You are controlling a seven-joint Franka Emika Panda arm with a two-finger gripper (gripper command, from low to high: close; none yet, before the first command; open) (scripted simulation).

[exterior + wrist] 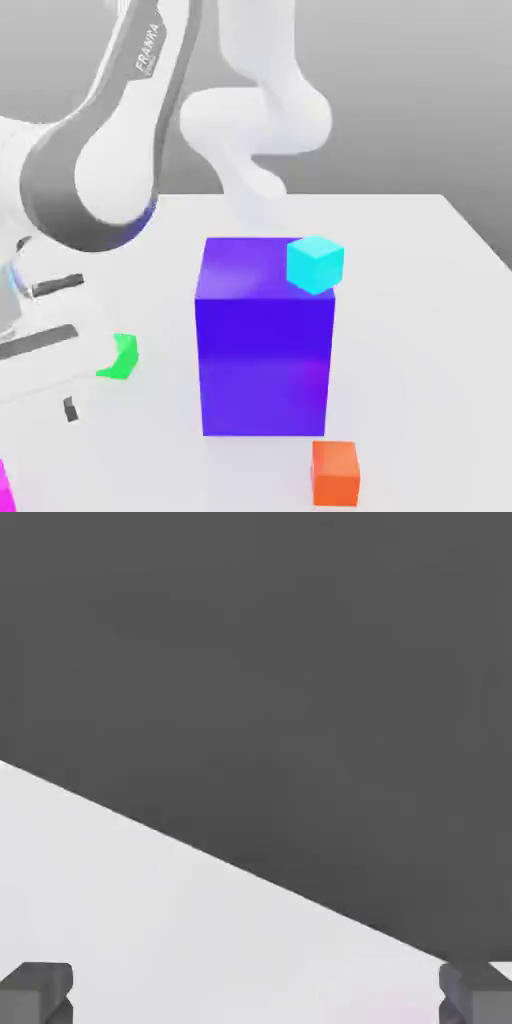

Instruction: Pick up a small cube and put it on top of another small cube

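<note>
Your gripper (256,997) stands wide with nothing between its fingers, ready to straddle a cube. The magenta cube (4,487) sits at the exterior view's lower left edge on the desk (420,330), near the green cube (120,357). I judge the grasp not yet begun; the purple-blue block (265,340) stands clear.

The magenta-pink cube (4,487) is cut off at the exterior view's left edge, and the arm's hand partly hides the green cube (122,358).
</note>
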